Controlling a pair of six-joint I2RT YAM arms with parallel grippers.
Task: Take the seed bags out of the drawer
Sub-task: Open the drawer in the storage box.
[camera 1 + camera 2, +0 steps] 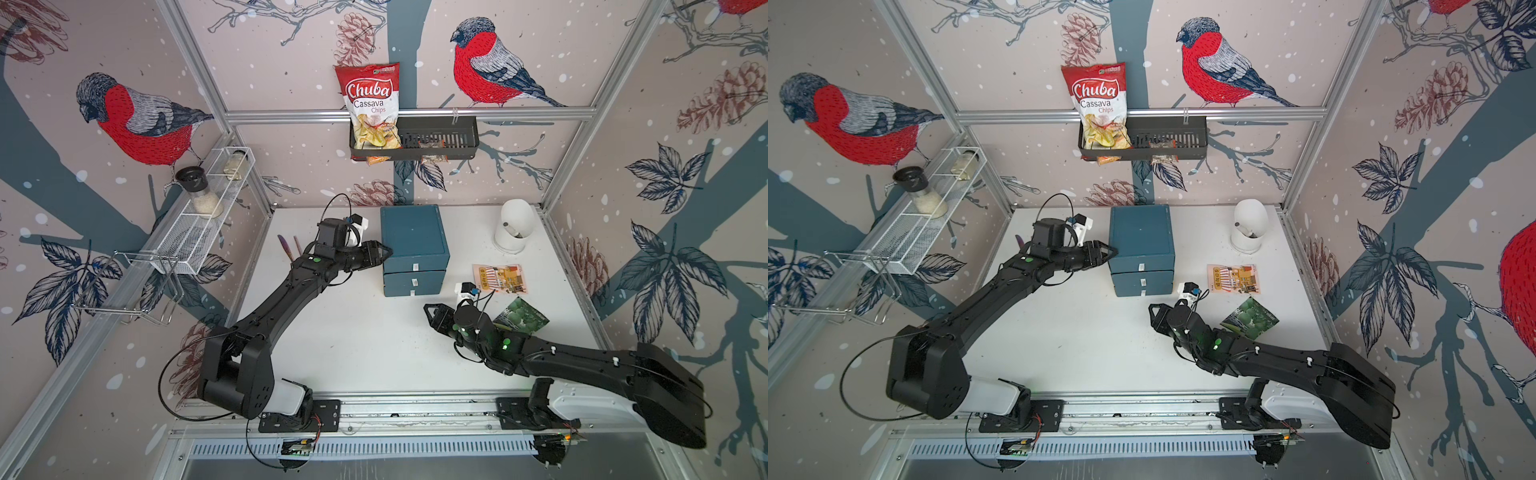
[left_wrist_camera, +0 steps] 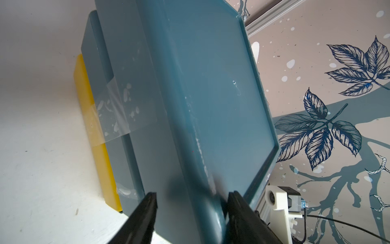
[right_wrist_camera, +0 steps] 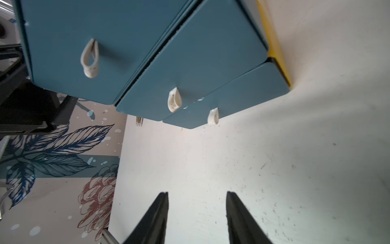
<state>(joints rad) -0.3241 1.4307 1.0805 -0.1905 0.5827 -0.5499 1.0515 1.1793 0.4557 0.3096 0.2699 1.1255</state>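
Observation:
The teal drawer cabinet (image 1: 415,245) (image 1: 1140,245) stands at the back middle of the table, its three drawer fronts looking shut, each with a white loop handle (image 3: 174,99). My left gripper (image 1: 386,251) (image 2: 192,194) is part open across the cabinet's top left edge, one finger on the side wall and one on the top rim. Two seed bags lie on the table to the cabinet's right: a cream-orange striped one (image 1: 498,277) (image 1: 1233,278) and a dark green one (image 1: 521,318) (image 1: 1250,318). My right gripper (image 1: 430,318) (image 3: 197,193) hovers low in front of the cabinet, open and holding nothing.
A white domed device (image 1: 515,226) stands at the back right. A black wall basket (image 1: 453,141) holds a red Chuba chips bag (image 1: 370,104). A white wire shelf (image 1: 203,224) with jars lines the left wall. Utensils (image 1: 286,247) lie left of the cabinet.

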